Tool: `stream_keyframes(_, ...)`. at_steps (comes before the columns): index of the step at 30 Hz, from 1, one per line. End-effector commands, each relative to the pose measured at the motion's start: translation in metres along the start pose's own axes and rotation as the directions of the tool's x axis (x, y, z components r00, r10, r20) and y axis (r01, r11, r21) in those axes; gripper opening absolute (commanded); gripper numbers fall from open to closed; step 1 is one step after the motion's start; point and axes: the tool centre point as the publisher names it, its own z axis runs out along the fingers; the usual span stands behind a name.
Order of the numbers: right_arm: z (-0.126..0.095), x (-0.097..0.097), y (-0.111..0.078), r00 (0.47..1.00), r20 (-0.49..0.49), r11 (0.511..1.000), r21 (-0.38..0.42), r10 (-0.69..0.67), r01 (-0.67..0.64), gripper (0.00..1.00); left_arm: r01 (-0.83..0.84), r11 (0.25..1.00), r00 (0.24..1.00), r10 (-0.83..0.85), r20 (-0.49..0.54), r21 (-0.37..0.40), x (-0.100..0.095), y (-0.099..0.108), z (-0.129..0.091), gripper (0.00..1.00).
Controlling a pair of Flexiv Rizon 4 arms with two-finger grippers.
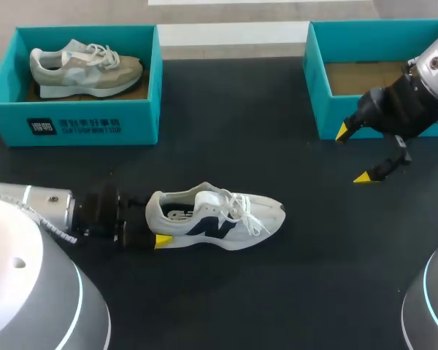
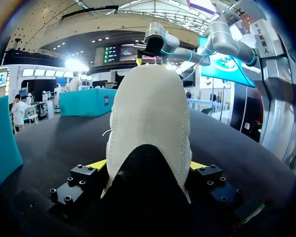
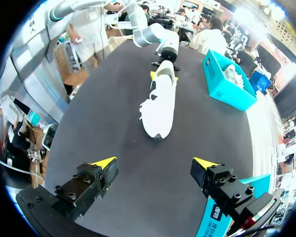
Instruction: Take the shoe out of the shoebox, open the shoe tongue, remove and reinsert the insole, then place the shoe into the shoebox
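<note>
The heel of the white shoe fills the left wrist view, hiding its toe and most of both yellow tips of the left gripper clamped on it. In the head view the right shoebox runs off the edge, partly behind the right arm.

Exhibition-hall demo table with teal shoeboxes
</note>
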Motion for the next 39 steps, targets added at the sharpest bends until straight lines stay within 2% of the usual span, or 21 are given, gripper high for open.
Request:
stream_keyframes(1,0.001,0.000,0.000,1.000,0.001,1.000,0.003,0.001,-0.001,1.00,-0.007,1.000,0.999,0.007,-0.040,-0.006,-0.009,0.003,-0.001,0.00)
stream_keyframes(8,0.001,0.000,0.000,1.000,0.001,1.000,0.003,0.001,-0.001,1.00,-0.019,1.000,0.999,0.019,-0.041,-0.004,-0.016,0.007,0.001,0.00)
stream_keyframes(20,0.001,0.000,0.000,1.000,0.001,1.000,0.003,0.001,-0.001,1.00,-0.014,1.000,0.998,0.012,-0.067,-0.025,-0.015,0.018,0.004,0.00)
stream_keyframes(36,0.001,0.000,0.000,1.000,0.001,1.000,0.003,0.001,-0.001,1.00,-0.011,1.000,0.998,0.009,-0.066,-0.028,-0.015,0.018,0.004,0.00)
stream_keyframes(39,-0.003,-0.013,0.004,0.982,0.049,0.983,0.006,0.183,-0.184,1.00,-0.011,1.000,0.998,0.009,-0.066,-0.028,-0.015,0.018,0.004,0.00)
